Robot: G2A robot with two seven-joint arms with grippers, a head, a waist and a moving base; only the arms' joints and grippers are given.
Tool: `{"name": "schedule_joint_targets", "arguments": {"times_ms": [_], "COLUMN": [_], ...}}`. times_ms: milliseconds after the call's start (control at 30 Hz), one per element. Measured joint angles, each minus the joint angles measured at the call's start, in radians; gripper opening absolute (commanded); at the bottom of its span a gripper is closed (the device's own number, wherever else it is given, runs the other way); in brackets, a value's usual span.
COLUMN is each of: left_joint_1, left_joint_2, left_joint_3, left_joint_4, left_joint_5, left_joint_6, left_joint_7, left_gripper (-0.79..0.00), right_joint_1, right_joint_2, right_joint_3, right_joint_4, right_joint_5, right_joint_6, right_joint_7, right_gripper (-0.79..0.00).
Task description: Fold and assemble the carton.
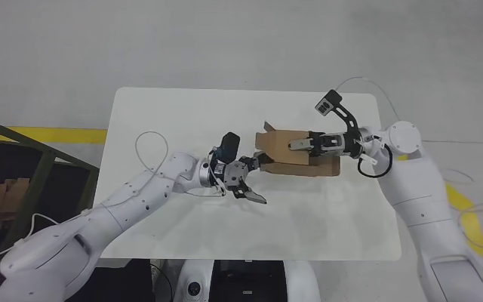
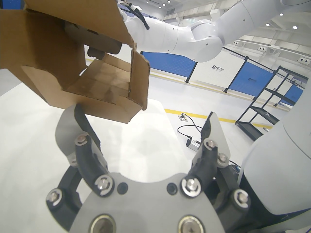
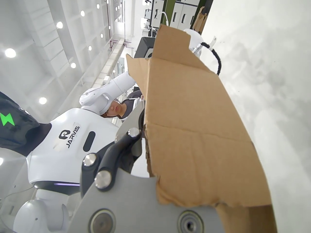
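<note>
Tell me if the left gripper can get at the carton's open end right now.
Probably yes. The left gripper is open just short of the carton, facing its open end with nothing between; the right gripper holds it from the other side.

Small logo print (image 2: 218, 67), on white partition panel (image 2: 218, 81)

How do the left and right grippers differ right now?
The left gripper is open and empty; the right gripper appears clamped on a panel of the carton. The left gripper sits just outside the carton's open end; the right gripper reaches into it from the opposite side. Both are at the carton.
</note>
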Motion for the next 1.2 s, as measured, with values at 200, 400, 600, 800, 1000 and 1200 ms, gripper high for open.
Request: {"name": "schedule_joint_targets", "arguments": {"times_ms": [200, 400, 600, 800, 1000, 1200], "left_joint_1": [-0.002, -0.003, 0.006, 0.009, 0.002, -0.001], "left_joint_2": [-0.016, -0.028, -0.034, -0.032, -0.022, -0.011], "left_joint_3": [-0.014, -0.025, -0.044, -0.039, -0.030, -0.029], "left_joint_4": [-0.011, -0.006, 0.003, 0.005, 0.010, 0.007], "left_joint_5": [-0.016, -0.023, -0.035, -0.069, -0.101, -0.102], "left_joint_6": [0.000, 0.000, 0.000, 0.000, 0.000, 0.000], "left_joint_7": [-0.011, -0.018, -0.001, 0.002, 0.000, 0.006], "left_gripper": [0.000, 0.000, 0.000, 0.000, 0.000, 0.000], "right_joint_1": [-0.007, -0.015, -0.019, -0.015, -0.009, 0.000], "right_joint_2": [0.000, 0.001, 0.002, 0.002, 0.000, -0.002], "right_joint_3": [-0.008, -0.010, -0.010, -0.015, -0.020, -0.029], "right_joint_4": [-0.020, -0.031, -0.035, -0.034, -0.027, -0.015], "right_joint_5": [-0.003, 0.002, 0.010, 0.021, 0.040, 0.062], "right_joint_6": [-0.001, -0.002, 0.000, 0.002, 0.011, 0.050], "right_joint_7": [0.007, 0.012, 0.021, 0.030, 0.044, 0.045], "right_gripper": [-0.785, -0.785, -0.785, -0.785, -0.785, -0.785]}}
